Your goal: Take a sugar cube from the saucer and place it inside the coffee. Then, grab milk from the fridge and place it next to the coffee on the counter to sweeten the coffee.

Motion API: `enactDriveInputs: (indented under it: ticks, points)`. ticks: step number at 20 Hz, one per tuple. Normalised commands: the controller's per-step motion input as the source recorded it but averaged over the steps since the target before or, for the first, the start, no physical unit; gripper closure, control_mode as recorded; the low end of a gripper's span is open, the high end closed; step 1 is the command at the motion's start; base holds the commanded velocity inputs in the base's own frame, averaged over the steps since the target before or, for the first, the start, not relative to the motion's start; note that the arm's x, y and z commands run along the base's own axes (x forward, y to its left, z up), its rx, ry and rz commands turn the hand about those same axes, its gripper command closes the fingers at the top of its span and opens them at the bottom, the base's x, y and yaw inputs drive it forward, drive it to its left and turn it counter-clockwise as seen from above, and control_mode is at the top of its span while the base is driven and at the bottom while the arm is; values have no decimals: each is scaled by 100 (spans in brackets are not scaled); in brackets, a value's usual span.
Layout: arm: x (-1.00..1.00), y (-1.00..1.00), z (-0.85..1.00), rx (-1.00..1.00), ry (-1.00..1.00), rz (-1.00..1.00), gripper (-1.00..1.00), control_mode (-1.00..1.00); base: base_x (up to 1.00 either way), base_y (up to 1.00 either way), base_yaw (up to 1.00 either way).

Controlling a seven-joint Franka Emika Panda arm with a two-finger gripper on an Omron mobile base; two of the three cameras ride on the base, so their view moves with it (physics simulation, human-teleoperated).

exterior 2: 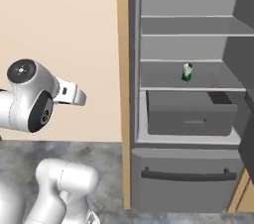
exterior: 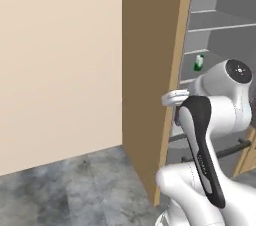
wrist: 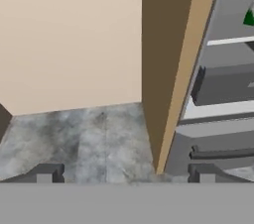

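The fridge (exterior 2: pixel 188 44) stands open, showing grey shelves and a grey drawer (exterior 2: pixel 191 114). The milk (exterior 2: pixel 187 72), a small carton white above and green below, stands upright on the shelf just above that drawer. It also appears in the left base view as milk (exterior: pixel 199 62), and its green part shows at the right edge of the hand view as milk (wrist: pixel 249 17). My gripper (wrist: pixel 125 174) is open with nothing between its fingertips (wrist: pixel 47 173). It is well short of the fridge (wrist: pixel 223 84) and points at the floor and the wooden panel beside it. The sugar cube, saucer, coffee and counter are out of view.
A tall wooden side panel (exterior: pixel 150 70) stands edge-on just left of the fridge opening, between my hand and the shelves. A beige wall (exterior: pixel 60 60) lies to its left above grey mottled floor (wrist: pixel 89 139). A lower fridge drawer carries a dark bar handle (exterior 2: pixel 186 174).
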Motion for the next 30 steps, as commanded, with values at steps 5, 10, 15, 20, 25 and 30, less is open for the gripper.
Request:
enactDriveInputs:
  ticks: [5,10,15,20,25,30]
  points:
    - [0,0,0,0,0,0,-100,100,10,-100,0]
    - [0,0,0,0,0,0,-100,100,20,-90,0]
    - [0,0,0,0,0,0,-100,100,49,-32,0]
    - [0,0,0,0,0,0,-100,100,42,-16,9]
    - [0,0,0,0,0,0,-100,100,24,-46,7]
    - [0,0,0,0,0,0,-100,100,37,-32,1]
